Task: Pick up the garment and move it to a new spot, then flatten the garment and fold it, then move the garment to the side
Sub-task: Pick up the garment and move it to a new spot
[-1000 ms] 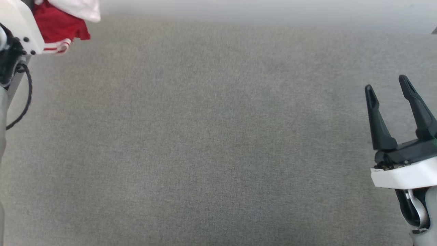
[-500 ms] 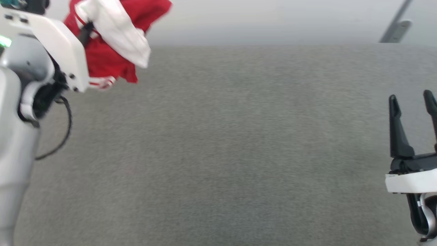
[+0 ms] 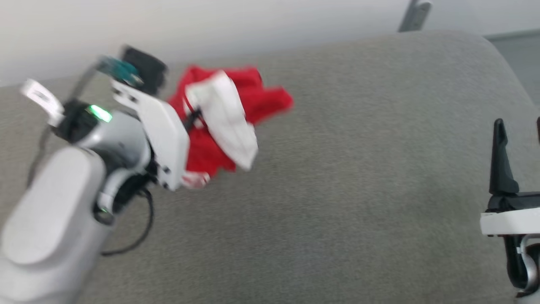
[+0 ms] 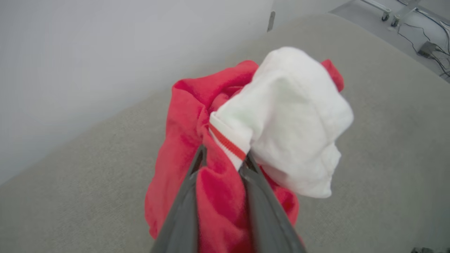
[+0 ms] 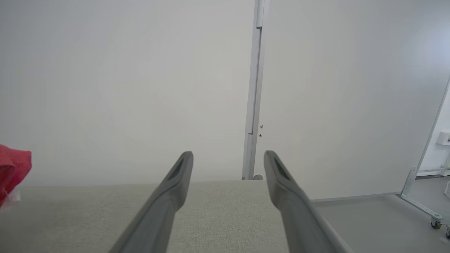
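Grey padded surface (image 3: 337,190) lies free across the centre and near side.
The bunched garment (image 3: 202,152), clamped in the left gripper (image 4: 224,154), blocks the far left; the right gripper (image 5: 227,154) stands at the right edge; a wall (image 3: 211,29) closes the far side.

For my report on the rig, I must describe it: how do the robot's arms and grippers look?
Both the left gripper and the right gripper have two long, dark, tapering fingers. The left arm is pale grey, rounded, with a white wrist plate, a green light and a looping black cable. The right wrist has a white band.
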Motion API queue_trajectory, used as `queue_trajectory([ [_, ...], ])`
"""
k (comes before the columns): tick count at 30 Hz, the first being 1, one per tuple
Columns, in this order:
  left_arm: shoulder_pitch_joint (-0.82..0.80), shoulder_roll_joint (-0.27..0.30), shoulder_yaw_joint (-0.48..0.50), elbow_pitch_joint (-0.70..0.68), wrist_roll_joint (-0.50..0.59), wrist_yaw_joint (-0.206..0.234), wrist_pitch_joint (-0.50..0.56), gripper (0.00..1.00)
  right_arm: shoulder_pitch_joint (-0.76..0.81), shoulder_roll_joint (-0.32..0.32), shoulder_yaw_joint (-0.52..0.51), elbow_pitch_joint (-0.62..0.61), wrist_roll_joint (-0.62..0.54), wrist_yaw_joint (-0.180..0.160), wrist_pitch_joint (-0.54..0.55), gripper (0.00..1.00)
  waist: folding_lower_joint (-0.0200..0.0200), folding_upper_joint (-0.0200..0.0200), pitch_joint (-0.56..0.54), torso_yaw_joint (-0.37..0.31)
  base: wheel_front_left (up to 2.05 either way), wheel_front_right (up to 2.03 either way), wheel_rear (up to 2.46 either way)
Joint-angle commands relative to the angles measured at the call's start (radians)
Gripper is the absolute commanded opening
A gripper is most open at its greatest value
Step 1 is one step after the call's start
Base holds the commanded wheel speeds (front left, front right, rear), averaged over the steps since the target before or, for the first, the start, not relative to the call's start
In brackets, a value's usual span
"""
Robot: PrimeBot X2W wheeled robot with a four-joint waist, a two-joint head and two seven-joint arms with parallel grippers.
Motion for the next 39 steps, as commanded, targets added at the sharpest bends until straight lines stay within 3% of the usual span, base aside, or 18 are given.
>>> queue_trajectory([
  [1,0.021,-0.009,-0.013,0.008,0.007,0.000,0.004,0.00,-0.008,0.010,0.006,0.005,0.000,0.000,-0.005,1.00,0.0000,0.0000,0.015,-0.034,0.00,0.00,0.00],
  [11,0.077,-0.097,-0.136,0.317,0.028,-0.062,-0.026,0.00,-0.035,0.035,0.075,0.035,0.009,0.000,-0.005,1.00,0.0000,0.0000,0.038,-0.119,0.00,0.00,0.00],
  [19,0.069,-0.157,-0.209,0.594,0.053,-0.094,-0.037,0.00,-0.059,0.040,0.122,0.046,0.020,0.000,-0.005,1.00,0.0000,0.0000,0.053,-0.146,0.00,0.00,0.00],
  [20,0.068,-0.166,-0.216,0.626,0.054,-0.098,-0.042,0.15,-0.062,0.041,0.126,0.047,0.020,0.000,-0.005,1.00,0.0000,0.0000,0.055,-0.147,0.00,0.00,0.00],
  [21,0.065,-0.175,-0.221,0.654,0.053,-0.102,-0.050,0.42,-0.065,0.042,0.129,0.049,0.023,0.000,-0.005,1.00,0.0000,0.0000,0.057,-0.148,0.00,0.00,0.00],
  [22,0.059,-0.183,-0.226,0.677,0.056,-0.108,-0.060,1.00,-0.068,0.042,0.132,0.049,0.026,0.000,-0.005,1.00,0.0000,0.0000,0.059,-0.147,0.00,0.00,0.00],
  [25,0.030,-0.206,-0.221,0.719,0.039,-0.122,-0.094,1.00,-0.076,0.040,0.138,0.050,0.030,0.000,-0.005,1.00,0.0000,0.0000,0.060,-0.138,0.00,0.00,0.00],
  [31,-0.048,-0.192,-0.179,0.725,0.013,-0.137,-0.199,1.00,-0.070,0.027,0.141,0.051,0.040,0.000,-0.005,1.00,0.0000,0.0000,0.037,-0.099,0.00,0.00,0.00],
  [39,-0.048,-0.170,-0.141,0.633,0.020,-0.152,-0.473,1.00,-0.041,0.004,0.151,0.064,0.077,0.000,-0.005,1.00,0.0000,0.0000,-0.014,-0.033,0.00,0.00,0.00],
])
